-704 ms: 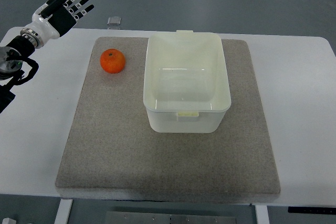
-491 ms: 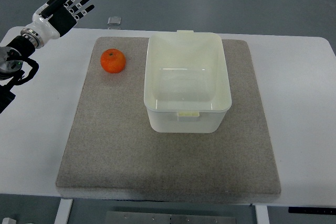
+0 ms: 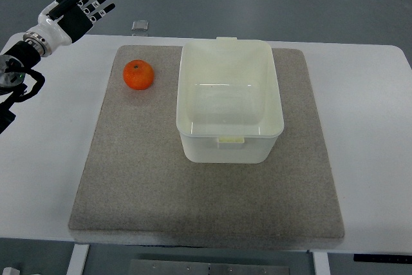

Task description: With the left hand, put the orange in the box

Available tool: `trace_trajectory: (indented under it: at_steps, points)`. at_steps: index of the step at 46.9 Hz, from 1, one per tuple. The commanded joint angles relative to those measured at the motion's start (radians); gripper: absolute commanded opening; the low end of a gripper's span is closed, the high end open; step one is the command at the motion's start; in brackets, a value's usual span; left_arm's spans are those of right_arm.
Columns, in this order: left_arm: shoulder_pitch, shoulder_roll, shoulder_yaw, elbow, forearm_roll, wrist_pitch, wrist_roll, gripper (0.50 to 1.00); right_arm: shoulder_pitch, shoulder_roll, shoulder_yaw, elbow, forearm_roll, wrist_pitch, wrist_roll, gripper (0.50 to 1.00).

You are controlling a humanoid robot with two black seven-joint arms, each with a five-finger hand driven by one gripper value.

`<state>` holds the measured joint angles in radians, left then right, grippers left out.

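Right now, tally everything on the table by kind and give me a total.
Orange: 1
Translucent plastic box: 1, with nothing in it
Grey felt mat: 1
Total: 3
The left hand hovers open past the table's far left corner, holding nothing.

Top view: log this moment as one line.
left robot hand: open, raised off the far-left corner | orange: on mat, left of box | box: empty | right: not in view | stage: pre-grasp
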<state>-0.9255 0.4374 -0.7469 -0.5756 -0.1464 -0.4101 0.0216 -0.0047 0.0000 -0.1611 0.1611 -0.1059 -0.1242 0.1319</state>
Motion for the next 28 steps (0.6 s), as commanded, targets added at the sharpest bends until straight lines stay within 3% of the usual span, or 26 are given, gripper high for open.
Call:
trace_trajectory:
  at_steps: [1,8,28]
  points:
    - [-0.019,0.004,-0.002,0.000,0.151,-0.001,-0.023,0.992,0.000,0.000,0.000,0.000,0.000,0.000,0.000,0.932]
    - [-0.036,0.040,0.000,-0.007,0.434,-0.001,-0.074,0.992,0.000,0.000,0.000,0.000,0.000,0.000,0.000,0.932]
    - [-0.101,0.142,0.201,-0.201,1.053,-0.003,-0.077,0.992,0.000,0.000,0.000,0.000,0.000,0.000,0.000,0.932]
